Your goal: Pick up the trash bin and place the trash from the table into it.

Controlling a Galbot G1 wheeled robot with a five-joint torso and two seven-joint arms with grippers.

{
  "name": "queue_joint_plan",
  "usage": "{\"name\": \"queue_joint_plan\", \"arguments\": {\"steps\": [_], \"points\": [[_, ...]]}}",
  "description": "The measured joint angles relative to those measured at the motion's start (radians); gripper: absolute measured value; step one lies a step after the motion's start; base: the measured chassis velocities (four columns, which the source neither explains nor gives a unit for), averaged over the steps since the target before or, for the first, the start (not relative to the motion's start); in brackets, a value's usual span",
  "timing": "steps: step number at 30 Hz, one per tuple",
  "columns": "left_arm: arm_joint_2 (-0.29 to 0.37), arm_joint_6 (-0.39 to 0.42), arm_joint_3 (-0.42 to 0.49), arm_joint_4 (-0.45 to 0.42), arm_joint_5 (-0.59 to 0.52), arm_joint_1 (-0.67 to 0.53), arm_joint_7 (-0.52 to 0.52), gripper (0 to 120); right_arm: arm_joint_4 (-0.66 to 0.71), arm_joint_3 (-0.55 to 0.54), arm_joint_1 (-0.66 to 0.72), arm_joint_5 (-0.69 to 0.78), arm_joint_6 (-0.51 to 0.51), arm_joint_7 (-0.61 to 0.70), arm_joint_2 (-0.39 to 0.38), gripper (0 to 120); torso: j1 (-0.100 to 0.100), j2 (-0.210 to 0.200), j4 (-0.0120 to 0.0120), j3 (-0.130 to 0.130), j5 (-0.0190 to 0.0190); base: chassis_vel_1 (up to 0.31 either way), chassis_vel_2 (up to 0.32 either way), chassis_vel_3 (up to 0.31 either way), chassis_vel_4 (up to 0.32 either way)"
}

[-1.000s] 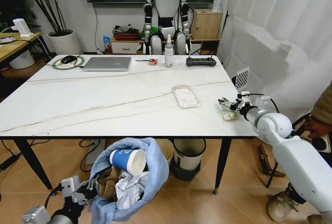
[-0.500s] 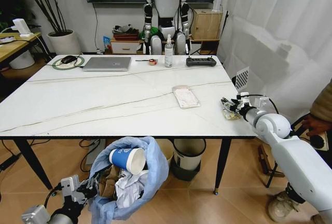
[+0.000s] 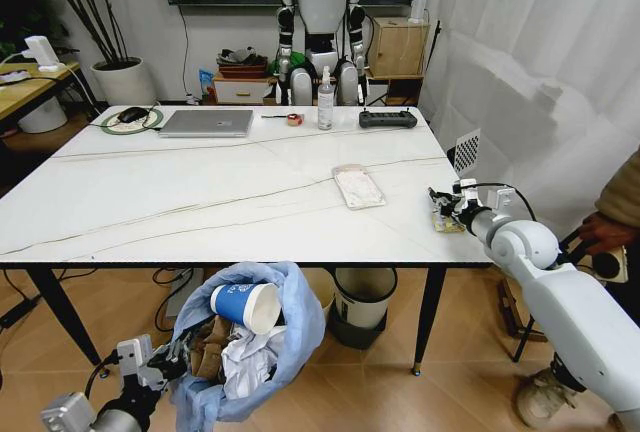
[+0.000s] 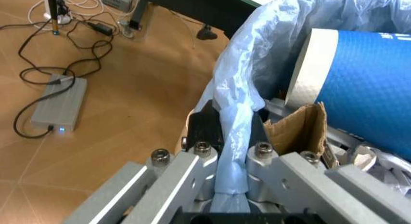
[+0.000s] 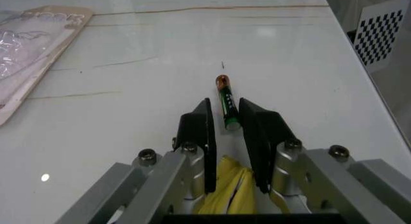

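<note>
Head view: one trash bin (image 3: 245,352) hung below the near edge of the table (image 3: 180,202), holding one blue-white paper cup (image 3: 246,309) and crumpled tissue. The left gripper (image 3: 165,364) gripped its bag. One flat plastic packet (image 3: 358,186) lay right of centre, with open marble around it. The right gripper (image 3: 447,209) sat at the table's right edge.

Left wrist view: the left gripper (image 4: 228,137) was clamped on the blue bag liner (image 4: 241,103); one cardboard piece (image 4: 301,130) touched the cup.

Right wrist view: the right gripper (image 5: 226,125) stood narrowly parted around one battery (image 5: 226,102), a yellow wrapper (image 5: 231,195) beneath it.
</note>
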Motion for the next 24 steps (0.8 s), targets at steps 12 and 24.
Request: {"name": "queue_joint_plan", "arguments": {"steps": [12,24], "points": [[0.011,0.0,0.002,0.007,-0.016,-0.014,-0.009,0,0.082,-0.005,-0.006,0.025,-0.015,0.023,-0.003,10,0.0,0.0,0.0,0.0,0.0,0.0,0.0,0.0,0.0],[0.021,0.003,0.001,0.007,-0.027,-0.018,-0.012,0,0.152,0.003,-0.009,0.034,-0.031,0.073,-0.015,18,0.0,0.0,0.0001,0.0,0.0,0.0,0.0,0.0,0.0]]}}
